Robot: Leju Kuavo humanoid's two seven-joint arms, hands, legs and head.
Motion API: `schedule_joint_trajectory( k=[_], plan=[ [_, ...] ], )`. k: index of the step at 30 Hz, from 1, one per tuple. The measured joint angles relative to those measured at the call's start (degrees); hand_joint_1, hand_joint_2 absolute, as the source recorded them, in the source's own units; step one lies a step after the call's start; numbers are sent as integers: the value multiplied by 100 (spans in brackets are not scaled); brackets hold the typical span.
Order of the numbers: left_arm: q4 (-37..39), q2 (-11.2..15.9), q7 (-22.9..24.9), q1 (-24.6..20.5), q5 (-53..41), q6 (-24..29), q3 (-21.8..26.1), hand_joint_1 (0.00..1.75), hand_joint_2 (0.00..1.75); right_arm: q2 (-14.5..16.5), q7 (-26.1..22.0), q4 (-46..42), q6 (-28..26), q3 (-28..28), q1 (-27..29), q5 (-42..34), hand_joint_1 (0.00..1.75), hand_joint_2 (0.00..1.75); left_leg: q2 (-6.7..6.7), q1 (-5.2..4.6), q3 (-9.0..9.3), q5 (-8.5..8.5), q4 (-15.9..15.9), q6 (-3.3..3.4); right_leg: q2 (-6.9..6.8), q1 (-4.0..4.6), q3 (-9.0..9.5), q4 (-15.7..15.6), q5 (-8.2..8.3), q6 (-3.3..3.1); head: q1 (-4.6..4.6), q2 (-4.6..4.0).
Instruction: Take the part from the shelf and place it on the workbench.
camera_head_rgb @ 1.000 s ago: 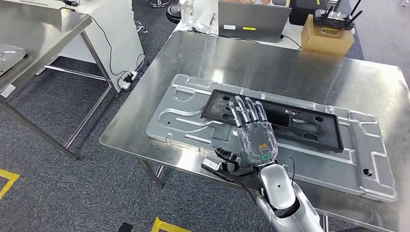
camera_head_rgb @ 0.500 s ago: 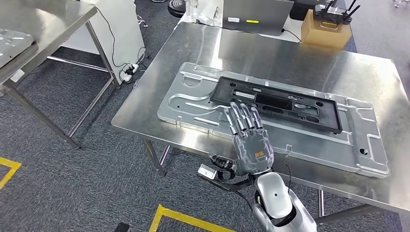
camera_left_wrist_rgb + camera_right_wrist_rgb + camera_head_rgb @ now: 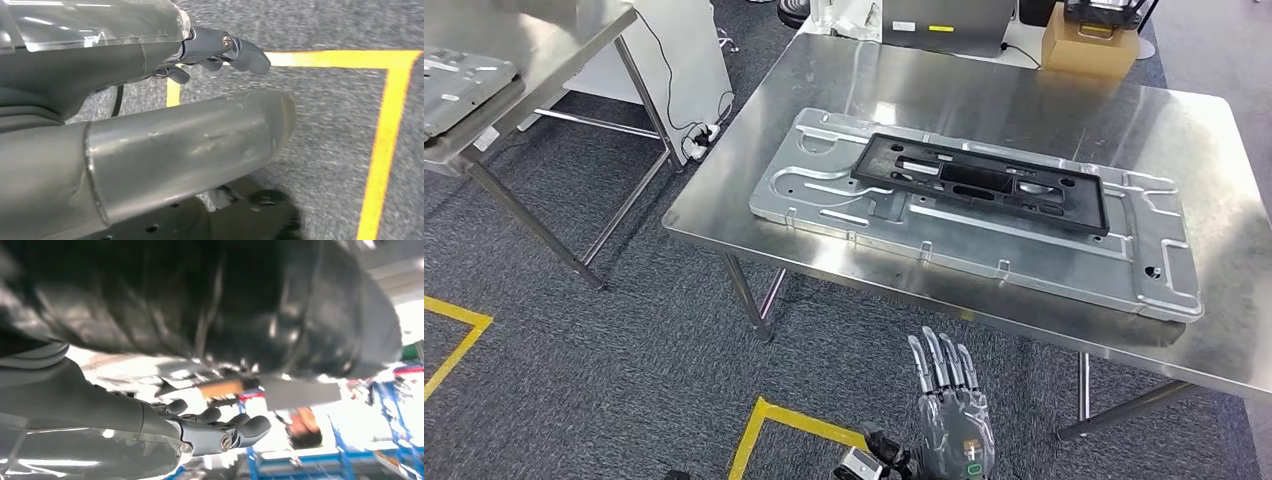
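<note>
Head view, right hand [image 3: 949,420] spread, empty

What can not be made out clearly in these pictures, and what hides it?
- Head view: the right hand is cut off below the palm by the bottom edge.
- Head view: the shelf runs off the left edge.
- Right wrist view: a blurred dark shape hides the scene beyond the fingers.

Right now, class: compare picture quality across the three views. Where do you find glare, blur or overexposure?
Head view: sharp, with soft ceiling glare on the steel workbench. Left wrist view: the yellow floor tape is crisp, while the near thumb looks soft. Right wrist view: worst, a dark blurred mass against a blown-out background, only the fingers readable.
</note>
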Motion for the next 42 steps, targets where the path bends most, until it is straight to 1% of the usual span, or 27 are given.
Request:
schedule_joint_trajectory(
  k=[2, 3, 5, 6, 7, 8, 10, 11, 12, 13, 14, 15, 17, 19, 21, 22, 24, 26, 27, 28, 29, 31, 33, 36, 38, 40, 42],
  plan=[
    [0, -9, 2, -8, 32, 21, 39, 0, 0, 7, 31, 87, -149, -148, 227, -182, 0, 0, -28, -22, 459, -139, -669, 62, 15, 10, -72, 65, 70, 67, 4, 0],
    [0, -19, 2, -9, 51, 38, 62, 0, 0, 24, -9, 159, -237, -241, 359, -304, 0, 0, -39, -43, 536, -203, -816, 103, 16, 15, -74, 67, 111, 106, 7, 0],
    [0, -49, 1, 9, 86, 83, 127, 0, 0, 174, -526, 411, -382, -592, 654, -693, 0, 0, -31, -48, 470, -134, -841, 204, 17, 0, -72, 52, 174, 181, 12, 0],
    [0, -66, 2, 20, 102, 108, 161, 0, 0, 322, -1034, 587, -426, -871, 794, -964, 0, 0, -18, -43, 416, -76, -843, 260, 29, -11, -105, 84, 109, 213, 14, 0],
    [0, -79, 3, 33, 111, 129, 193, 0, 0, 517, -1680, 814, -445, -1244, 894, -1266, 0, 0, 1, -30, 340, -3, -853, 311, 44, -24, -161, 201, -83, 243, 16, 0],
    [0, -92, -1, 43, 116, 149, 219, 0, 0, 719, -2319, 1072, -455, -1657, 942, -1559, 0, 0, 22, -23, 247, 80, -858, 351, 58, -38, -233, 422, -376, 270, 16, 0],
    [0, -108, -26, 53, 117, 178, 262, 0, 0, 1070, -3301, 1755, -466, -2558, 848, -2076, 0, 0, 45, -33, 54, 234, -851, 386, 67, -47, -360, 1077, -974, 313, 18, 0],
    [0, -118, -48, 54, 115, 186, 282, 0, 0, 1210, -3627, 2206, -467, -3061, 725, -2275, 0, 0, 52, -41, -45, 306, -842, 388, 67, -50, -373, 1387, -1088, 325, 17, 0],
    [0, -125, -69, 55, 112, 191, 302, 0, 0, 1327, -3856, 2689, -462, -3566, 582, -2417, 0, 0, 56, -49, -137, 368, -831, 384, 67, -49, -328, 1579, -1054, 326, 18, 0],
    [0, -134, -88, 56, 105, 196, 319, 0, 0, 1409, -3997, 3219, -446, -4094, 422, -2499, 0, 0, 57, -57, -225, 425, -818, 377, 68, -46, -198, 1599, -904, 315, 18, 0],
    [0, -145, -104, 58, 99, 201, 331, 0, 0, 1463, -4045, 3737, -422, -4583, 265, -2533, 0, 0, 55, -65, -303, 473, -803, 367, 69, -40, 26, 1426, -719, 289, 18, 0],
    [0, -160, -115, 55, 92, 204, 338, 0, 0, 1484, -4039, 4216, -394, -5005, 117, -2540, 0, 0, 53, -71, -360, 517, -787, 356, 72, -26, 333, 1082, -608, 249, 19, 0],
    [0, -192, -129, 48, 74, 209, 350, 0, 0, 1500, -3996, 5078, -340, -5717, -151, -2547, 0, 0, 35, -93, -440, 596, -751, 306, 85, 13, 960, 225, -687, 159, 18, 0],
    [0, -208, -134, 33, 45, 218, 367, 0, 0, 1520, -3784, 5760, -220, -6232, -359, -2520, 0, 0, 23, -108, -486, 681, -742, 227, 91, 49, 1214, -242, -853, 98, 16, 0],
    [0, -208, -133, 28, 12, 232, 377, 0, 0, 1528, -3288, 6372, 63, -6631, -522, -2482, 0, 0, 16, -97, -533, 709, -720, 156, 53, 35, 1175, -311, -805, 35, 14, 0],
    [0, -207, -131, 36, 0, 239, 379, 0, 0, 1528, -2977, 6648, 255, -6806, -591, -2472, 0, 0, 9, -90, -580, 606, -623, 126, 19, 22, 1144, -324, -758, -11, 14, 0],
    [0, -207, -127, 56, -18, 242, 381, 0, 0, 1526, -2371, 7078, 677, -7103, -692, -2473, 0, 0, 3, -69, -764, 162, -121, 70, -66, 8, 1059, -327, -676, -78, 13, 0],
    [0, -207, -83, 70, -60, 232, 383, 0, 0, 1526, -1816, 7398, 1123, -7341, -772, -2502, 0, 0, 5, -56, -978, -247, 600, 16, -152, 21, 954, -296, -623, -98, 14, 0],
    [0, -207, -51, 78, -91, 220, 383, 0, 0, 1528, -1569, 7532, 1319, -7444, -812, -2532, 0, 0, 8, -51, -997, -298, 807, -1, -200, 27, 905, -272, -607, -96, 14, 0],
    [0, -206, -20, 89, -123, 208, 382, 0, 0, 1533, -1351, 7651, 1484, -7545, -851, -2568, 0, 0, 14, -48, -915, -250, 819, -10, -250, 30, 861, -242, -598, -92, 14, 0],
    [0, -204, -2, 101, -147, 197, 381, 0, 0, 1540, -1182, 7748, 1608, -7637, -886, -2605, 0, 0, 34, -47, -722, -126, 600, -6, -296, 31, 828, -210, -596, -87, 13, 0],
    [0, -197, 7, 111, -177, 180, 381, 0, 0, 1558, -941, 7904, 1823, -7802, -951, -2671, 0, 0, 203, -70, -173, 78, -207, 48, -388, 44, 785, -143, -604, -63, 13, 0],
    [0, -189, 7, 103, -189, 173, 381, 0, 0, 1570, -815, 8013, 1990, -7933, -1011, -2716, 0, 0, 358, -120, 99, 131, -699, 149, -480, 66, 771, -105, -613, -15, 15, 0],
    [0, -183, 10, 115, -196, 171, 381, 0, 0, 1579, -752, 8102, 2133, -8069, -1107, -2745, 0, 0, 248, -117, 65, 151, -815, 281, -574, 85, 778, -85, -627, 81, 16, 0],
    [0, -180, 18, 122, -218, 170, 381, 0, 0, 1581, -737, 8141, 2317, -8138, -1139, -2768, 0, 0, 134, -73, 50, 226, -870, 363, -330, 70, 663, 182, -846, 151, 18, 0],
    [0, -176, 26, 115, -247, 169, 381, 0, 0, 1576, -757, 8167, 2570, -8196, -1143, -2787, 0, 0, 28, -60, 4, 281, -879, 410, -22, 30, 350, 864, -1250, 195, 20, 0],
    [0, -173, 32, 117, -264, 169, 381, 0, 0, 1571, -842, 8174, 2791, -8234, -1142, -2789, 0, 0, -101, -60, -43, 308, -865, 412, 53, 7, 63, 1473, -1455, 215, 20, 0]
  ],
)
